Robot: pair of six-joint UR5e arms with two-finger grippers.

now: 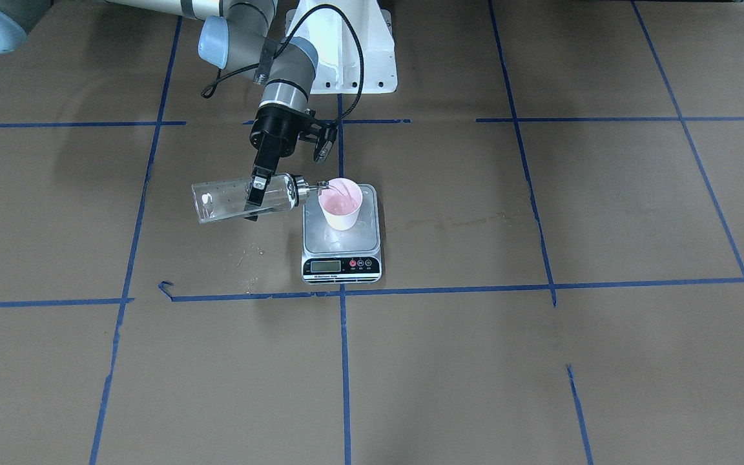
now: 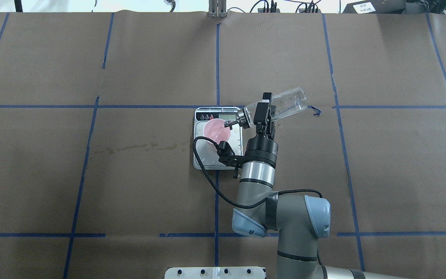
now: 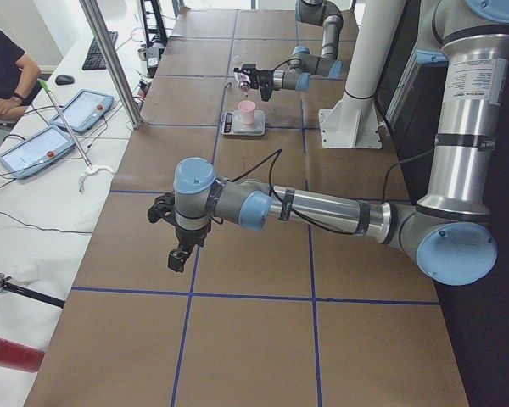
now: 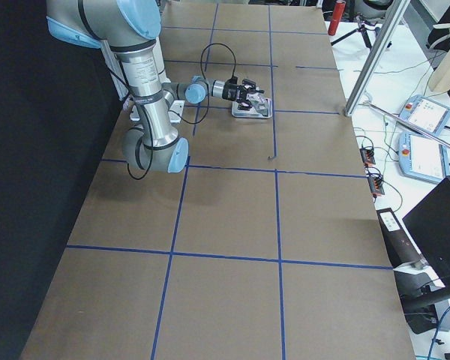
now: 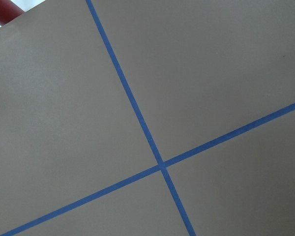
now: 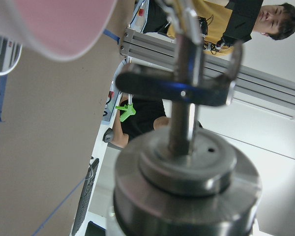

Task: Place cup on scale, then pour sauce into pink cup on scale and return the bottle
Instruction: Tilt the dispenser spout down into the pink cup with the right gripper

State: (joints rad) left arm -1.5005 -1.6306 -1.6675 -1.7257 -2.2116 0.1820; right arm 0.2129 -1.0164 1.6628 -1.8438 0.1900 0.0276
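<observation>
The pink cup (image 1: 340,203) stands upright on the silver scale (image 1: 341,248), toward its back edge. My right gripper (image 1: 256,192) is shut on the clear bottle (image 1: 239,200), which lies nearly level to the scale's side. Its metal spout (image 1: 316,187) reaches over the cup's rim. The overhead view shows the same: the cup (image 2: 216,130), scale (image 2: 207,159), bottle (image 2: 287,102) and right gripper (image 2: 262,113). The right wrist view shows the bottle's collar (image 6: 187,182) and the cup (image 6: 59,24). My left gripper (image 3: 177,261) hangs over bare paper far from the scale; I cannot tell whether it is open or shut.
A wet streak (image 1: 456,223) marks the brown paper beside the scale, with droplets (image 1: 246,265) under the bottle. The robot's white base (image 1: 346,51) stands behind the scale. Operators and tablets (image 3: 76,110) are at a side table.
</observation>
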